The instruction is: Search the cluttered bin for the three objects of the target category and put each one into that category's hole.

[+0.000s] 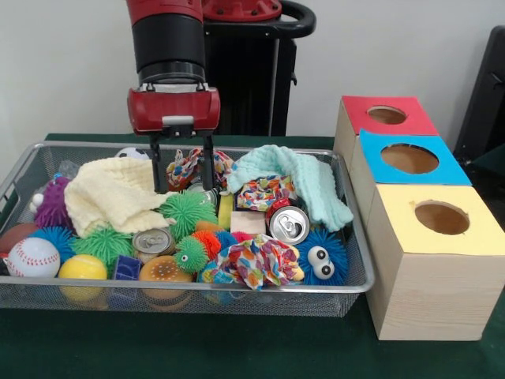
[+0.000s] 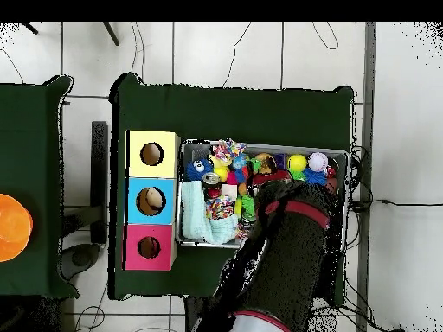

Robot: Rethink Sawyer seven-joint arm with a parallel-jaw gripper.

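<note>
The silver wire-mesh bin [image 1: 197, 289] is full of mixed clutter; it also shows in the overhead view [image 2: 339, 156]. The round hole [image 1: 387, 115] in the red-topped box lies at the far right, and it shows in the overhead view [image 2: 149, 247] too. My gripper [image 1: 183, 178] is open and hangs above the bin, over its middle. Its fingers [image 1: 157, 170] hang in front of a multicoloured rope toy [image 1: 185, 166], just above a green spiky ball [image 1: 187, 212]. It holds nothing. Three drink cans [image 1: 289, 224] [image 1: 152, 241] lie among the clutter. In the overhead view my arm [image 2: 290, 251] hides the gripper.
A blue-topped box [image 1: 409, 158] and a yellow-topped box [image 1: 442, 217] stand beside the red one, nearer the camera. In the bin lie a cream cloth [image 1: 114, 193], a mint cloth [image 1: 296, 178], a baseball [image 1: 33, 257] and a blue googly-eyed ball [image 1: 319, 257].
</note>
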